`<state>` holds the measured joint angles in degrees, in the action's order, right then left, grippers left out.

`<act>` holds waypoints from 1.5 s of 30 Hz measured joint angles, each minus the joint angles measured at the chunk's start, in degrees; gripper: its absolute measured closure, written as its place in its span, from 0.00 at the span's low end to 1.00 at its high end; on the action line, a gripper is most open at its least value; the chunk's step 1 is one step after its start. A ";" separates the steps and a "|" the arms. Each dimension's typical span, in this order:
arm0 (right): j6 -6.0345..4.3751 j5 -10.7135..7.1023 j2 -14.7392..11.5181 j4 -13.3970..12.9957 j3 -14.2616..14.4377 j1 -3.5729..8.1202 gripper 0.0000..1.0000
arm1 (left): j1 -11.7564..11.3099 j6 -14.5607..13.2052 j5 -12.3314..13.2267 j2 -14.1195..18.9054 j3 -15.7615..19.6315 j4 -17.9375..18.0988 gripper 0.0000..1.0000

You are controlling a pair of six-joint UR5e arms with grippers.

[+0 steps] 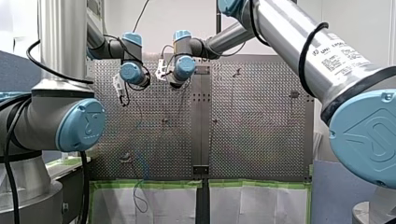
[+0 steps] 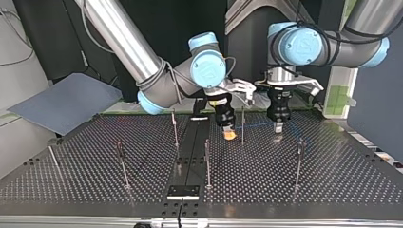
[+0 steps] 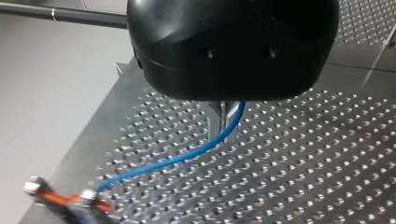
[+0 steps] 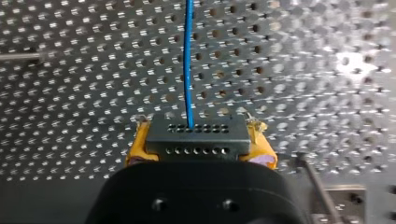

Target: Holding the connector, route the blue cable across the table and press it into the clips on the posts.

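In the top view, my right gripper (image 2: 229, 135) and my left gripper (image 2: 278, 127) hang side by side over the far part of the tabletop (image 2: 332, 175). A post (image 2: 242, 124) stands between them. The connector (image 4: 196, 136) sits between my right gripper's fingers. The cable (image 4: 187, 60) leads ahead from it and passes between my left gripper's fingers.

In the front view, my right arm (image 1: 285, 29) carries a black printed label (image 1: 335, 51) on its silver tube. It seems to read "UNIVERSAL ROBOTS" beside a small logo, though only "UNI" is clear. The blue joint caps (image 1: 84, 123) bear an embossed emblem that is too faint to read.
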<state>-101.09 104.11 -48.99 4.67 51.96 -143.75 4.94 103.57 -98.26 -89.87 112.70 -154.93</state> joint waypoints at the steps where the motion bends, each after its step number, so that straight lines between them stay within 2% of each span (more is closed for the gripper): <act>1: 0.00 -0.06 0.03 0.00 0.49 0.01 1.00 | 0.06 0.06 -0.19 -0.29 0.44 0.47 1.00; 7: -0.19 -0.22 0.10 0.06 3.11 0.03 1.00 | 0.60 -0.99 -1.26 -2.91 3.35 3.35 1.00; 12: -0.25 -0.14 0.14 -0.14 5.23 0.25 1.00 | 0.78 -0.44 -2.72 -5.27 5.72 5.73 1.00; 17: -0.32 -0.29 0.20 -0.88 7.51 0.43 1.00 | 0.87 -0.58 -2.63 -7.43 7.88 7.91 1.00; 24: -0.35 -1.87 0.49 -1.39 10.28 0.40 1.00 | 0.50 -0.61 -0.84 -10.05 11.60 11.62 1.00; 31: -0.27 -2.72 3.23 -1.99 10.87 0.57 1.00 | 0.26 -0.44 1.25 -10.39 14.98 15.24 1.00; 39: -0.38 -2.88 5.12 -3.19 10.87 1.01 1.00 | 0.31 -0.04 3.09 -11.74 13.80 18.69 1.00; 45: -0.43 -3.03 5.33 -3.62 10.86 1.62 1.00 | 0.51 0.04 4.18 -14.42 11.11 18.98 1.00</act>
<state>-101.52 101.07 -43.66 1.05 62.81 -142.14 5.45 103.62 -94.08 -104.29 123.81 -135.96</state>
